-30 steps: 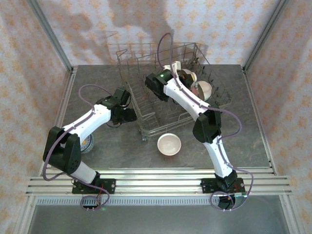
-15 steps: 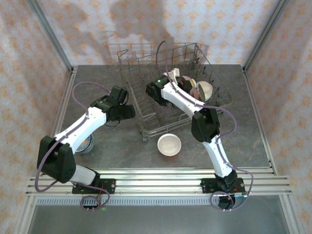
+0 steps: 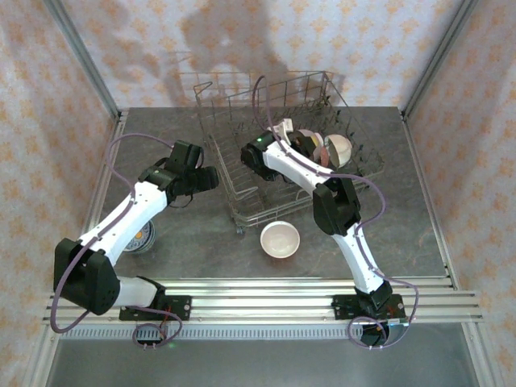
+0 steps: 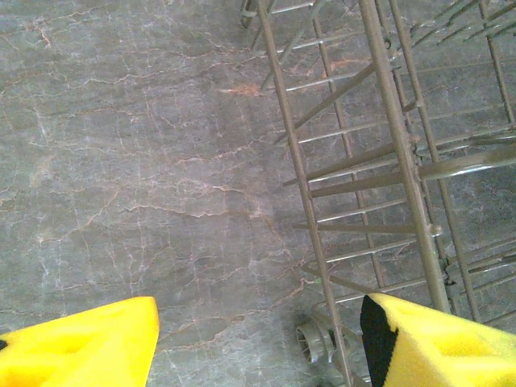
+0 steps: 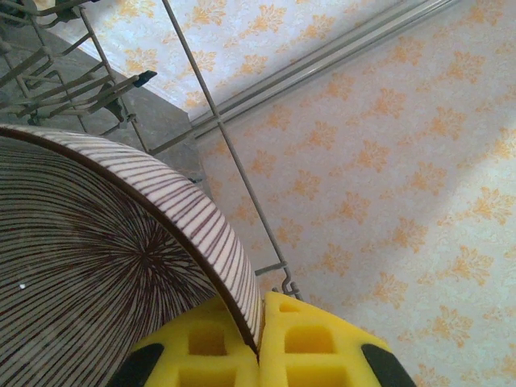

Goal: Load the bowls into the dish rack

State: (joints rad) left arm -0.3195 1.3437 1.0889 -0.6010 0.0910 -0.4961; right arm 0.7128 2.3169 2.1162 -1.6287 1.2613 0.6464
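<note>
While your right end effector (image 5: 258,343) clamps the brown-striped bowl (image 5: 97,266), your left end effector (image 4: 258,343) gapes beside the wire dish rack (image 4: 403,161).

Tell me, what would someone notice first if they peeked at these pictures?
Probably the brown-striped bowl, pinched by its rim in the right gripper over the dish rack at the back of the table. Next comes the white bowl, sitting alone on the table just in front of the rack. The left gripper hangs open beside the rack's left edge.
</note>
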